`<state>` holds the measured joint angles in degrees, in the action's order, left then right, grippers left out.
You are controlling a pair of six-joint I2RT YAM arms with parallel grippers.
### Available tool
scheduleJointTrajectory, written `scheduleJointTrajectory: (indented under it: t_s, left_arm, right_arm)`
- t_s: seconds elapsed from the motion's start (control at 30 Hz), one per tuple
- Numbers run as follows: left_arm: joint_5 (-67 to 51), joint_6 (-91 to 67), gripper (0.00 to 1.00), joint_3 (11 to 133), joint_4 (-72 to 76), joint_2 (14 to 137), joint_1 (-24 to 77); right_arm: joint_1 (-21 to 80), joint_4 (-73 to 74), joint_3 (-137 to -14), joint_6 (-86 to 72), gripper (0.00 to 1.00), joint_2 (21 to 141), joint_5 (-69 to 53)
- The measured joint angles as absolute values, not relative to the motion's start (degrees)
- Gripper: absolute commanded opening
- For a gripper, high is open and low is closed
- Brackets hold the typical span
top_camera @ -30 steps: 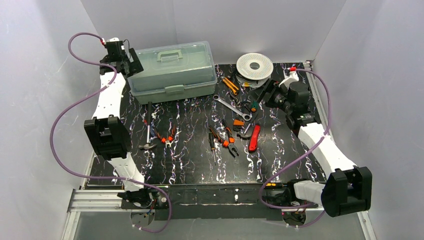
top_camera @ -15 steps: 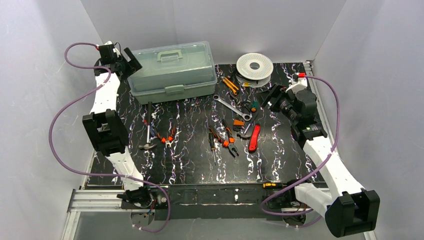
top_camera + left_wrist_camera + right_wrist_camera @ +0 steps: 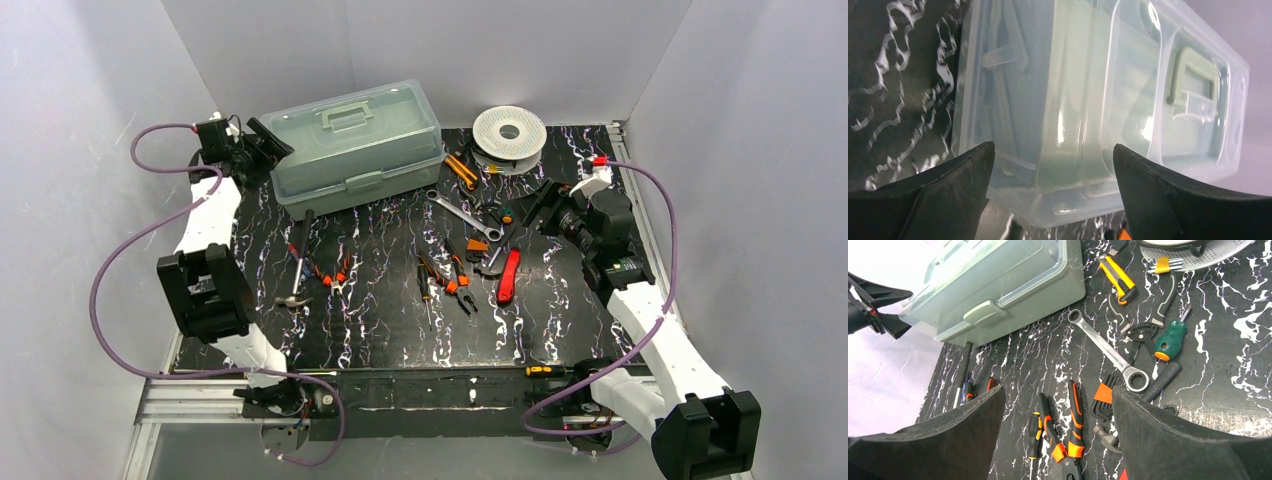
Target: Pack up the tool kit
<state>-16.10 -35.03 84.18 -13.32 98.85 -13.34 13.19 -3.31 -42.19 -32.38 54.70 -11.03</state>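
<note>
The tool kit's toolbox (image 3: 355,148) lies shut at the back left, turned askew, with a translucent lid and a sage-green handle (image 3: 1193,75). My left gripper (image 3: 262,150) is at the box's left end. In the left wrist view it (image 3: 1053,146) stands open, with the box's end corner (image 3: 1068,190) in the gap ahead of the fingers. Loose tools lie on the mat: orange-handled pliers (image 3: 458,275) (image 3: 1075,415), red knife (image 3: 509,275), wrench (image 3: 463,215), hammer (image 3: 297,270). My right gripper (image 3: 540,205) (image 3: 1058,389) hangs open above these tools, holding nothing.
A white perforated spool (image 3: 509,132) stands at the back right. A yellow utility knife (image 3: 1118,279), a green screwdriver (image 3: 1168,340) and small pliers (image 3: 335,272) also lie on the black marbled mat (image 3: 380,330). White walls close in both sides.
The toolbox has swung counter-clockwise and shifted right, its right end now farther back. My left gripper moved along its left end and narrowed slightly. The right arm pulled back a little.
</note>
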Motion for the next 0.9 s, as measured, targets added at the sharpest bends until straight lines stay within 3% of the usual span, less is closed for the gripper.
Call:
scheduleJointTrajectory:
  t_s: [0.67,0.8,0.9]
  left_arm:
    - [-25.4,-35.6,0.87,63.5,-20.6,72.9,6.1]
    - [-28.1,-30.6,0.98,63.0,-22.3,64.3,7.5]
    - [-24.8,-25.2,0.98,66.1,-26.4,59.5,7.4]
  right_arm:
    - [13.8,-2.9,-42.2,-32.9,0.84,58.0,-14.0]
    - [14.0,-2.9,-42.2,-33.3,0.84,60.2,-14.7]
    - [14.3,-3.0,-42.2,-34.0,0.84,61.4,-15.3]
